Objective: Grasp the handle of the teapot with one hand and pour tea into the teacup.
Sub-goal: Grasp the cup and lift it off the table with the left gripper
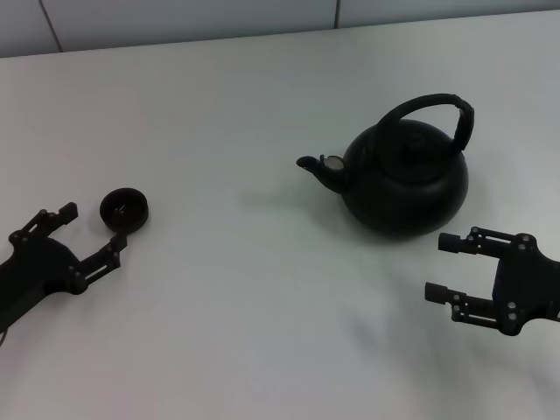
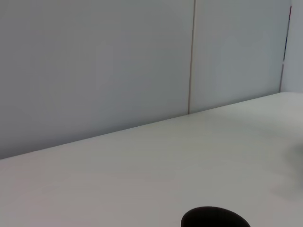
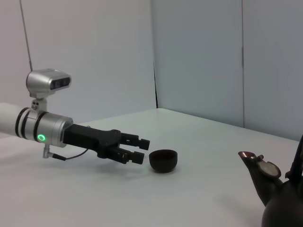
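The black round teapot (image 1: 405, 179) stands upright on the white table, right of centre, its stubby spout pointing left. Its arched handle (image 1: 435, 107) rises over the lid, with nothing holding it. The small dark teacup (image 1: 124, 208) sits at the left. My left gripper (image 1: 93, 227) is open just beside the teacup, its fingers reaching toward it from the near side. My right gripper (image 1: 442, 267) hangs open near the table, in front of the teapot and apart from it. The right wrist view shows the teacup (image 3: 164, 160), the left gripper (image 3: 141, 150) and the teapot's spout (image 3: 258, 165). No tea is visible.
The white table (image 1: 262, 297) runs back to a pale panelled wall (image 1: 175, 17). The left wrist view shows the wall and the rim of the teacup (image 2: 215, 218) at its lower edge.
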